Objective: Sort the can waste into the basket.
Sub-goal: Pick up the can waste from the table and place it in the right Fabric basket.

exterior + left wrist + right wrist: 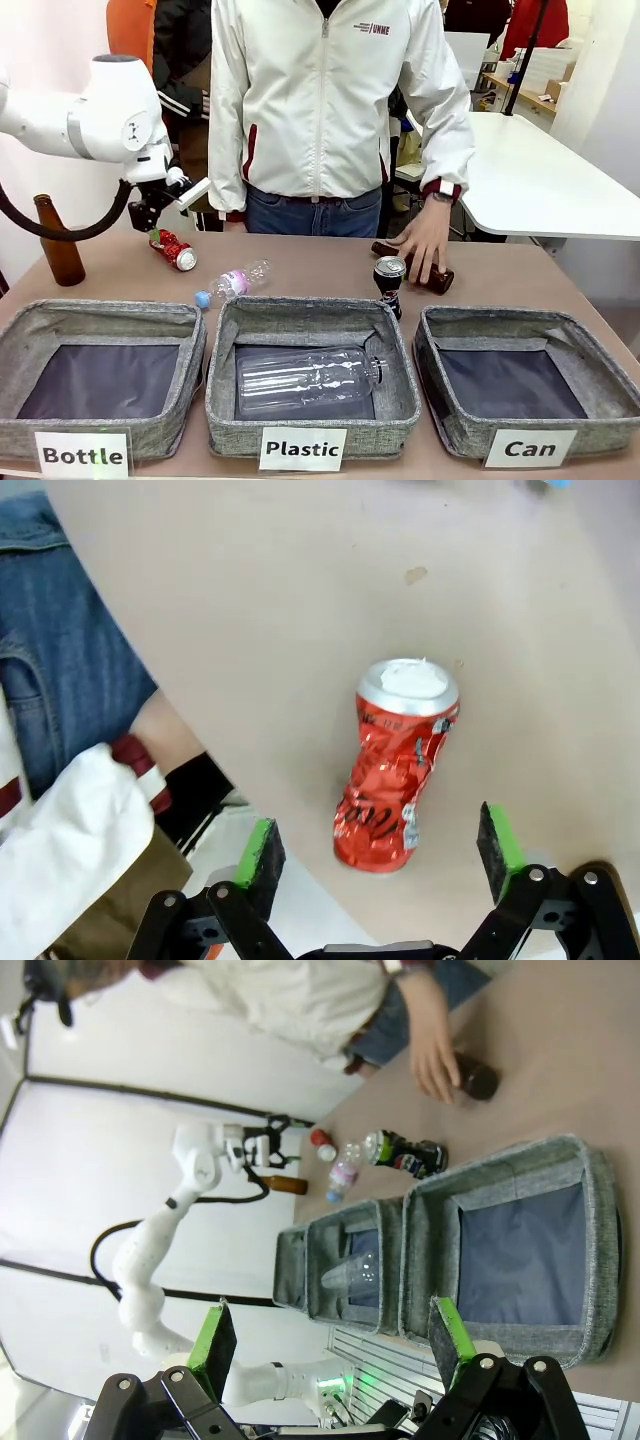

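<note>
The left tool [380, 842], fingers apart, hangs over the crushed red metal can [395, 770] lying on the table [310, 258] — likely lined up to straddle it. The right tool [332, 1350] is spread too. The dark silver-topped can [389, 282] stands behind the baskets. The grey felt "Can" basket [500, 316] is bare — the grey "Plastic" basket [300, 310] holds a clear plastic bottle [305, 378].

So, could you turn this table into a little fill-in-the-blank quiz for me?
1. The crushed can under the open left gripper is ___ in colour.
2. The big clear bottle lies in the bin labelled ___.
3. The person's hand rests on a lying brown ___.
Missing words: red; Plastic; bottle.
</note>
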Robot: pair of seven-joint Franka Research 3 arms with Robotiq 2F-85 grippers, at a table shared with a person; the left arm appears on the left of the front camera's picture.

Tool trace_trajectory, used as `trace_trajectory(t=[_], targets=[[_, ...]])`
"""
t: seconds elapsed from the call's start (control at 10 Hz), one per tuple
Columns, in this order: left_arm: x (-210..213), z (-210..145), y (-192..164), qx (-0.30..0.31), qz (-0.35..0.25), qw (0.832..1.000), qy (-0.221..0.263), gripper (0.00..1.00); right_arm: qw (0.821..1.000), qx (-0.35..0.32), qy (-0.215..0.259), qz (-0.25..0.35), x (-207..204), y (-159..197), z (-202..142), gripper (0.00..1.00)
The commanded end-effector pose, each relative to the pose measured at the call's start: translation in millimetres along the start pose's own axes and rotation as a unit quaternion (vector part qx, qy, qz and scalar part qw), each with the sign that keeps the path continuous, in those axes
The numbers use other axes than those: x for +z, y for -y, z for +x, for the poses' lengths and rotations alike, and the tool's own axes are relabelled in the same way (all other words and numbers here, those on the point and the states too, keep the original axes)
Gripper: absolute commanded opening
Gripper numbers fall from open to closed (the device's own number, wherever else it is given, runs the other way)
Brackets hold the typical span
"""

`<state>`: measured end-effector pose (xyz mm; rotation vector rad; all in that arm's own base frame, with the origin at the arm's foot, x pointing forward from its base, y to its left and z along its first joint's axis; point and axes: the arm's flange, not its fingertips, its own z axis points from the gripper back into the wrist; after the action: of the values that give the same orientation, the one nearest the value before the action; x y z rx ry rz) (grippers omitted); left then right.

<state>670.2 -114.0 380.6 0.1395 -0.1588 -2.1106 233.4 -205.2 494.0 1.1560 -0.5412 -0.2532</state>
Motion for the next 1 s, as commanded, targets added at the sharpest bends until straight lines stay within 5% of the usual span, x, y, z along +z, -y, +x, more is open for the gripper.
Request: trace_trajectory(t=[0.0, 0.7, 0.8, 0.9], targets=[[-21.5, -12.1, -9.9, -0.04, -0.043, 0.998, 0.02, 1.0, 1.0, 0.012, 0.006, 0.013, 1.0, -1.1, 2.1, 1.0], [-71.9, -26.5, -30.6, -0.05, -0.104, 0.993, 0.029, 1.0, 1.0, 0.012, 0.006, 0.013, 1.0, -1.1, 2.1, 1.0], [-72.1, -26.2, -31.7, -0.06, -0.107, 0.992, 0.025, 0.42, 1.0, 0.012, 0.006, 0.013, 1.0, -1.1, 2.1, 1.0], [-72.0, -25.7, -32.0, -0.063, -0.105, 0.992, 0.018, 0.42, 1.0, 0.012, 0.006, 0.013, 1.0, -1.1, 2.1, 1.0]])
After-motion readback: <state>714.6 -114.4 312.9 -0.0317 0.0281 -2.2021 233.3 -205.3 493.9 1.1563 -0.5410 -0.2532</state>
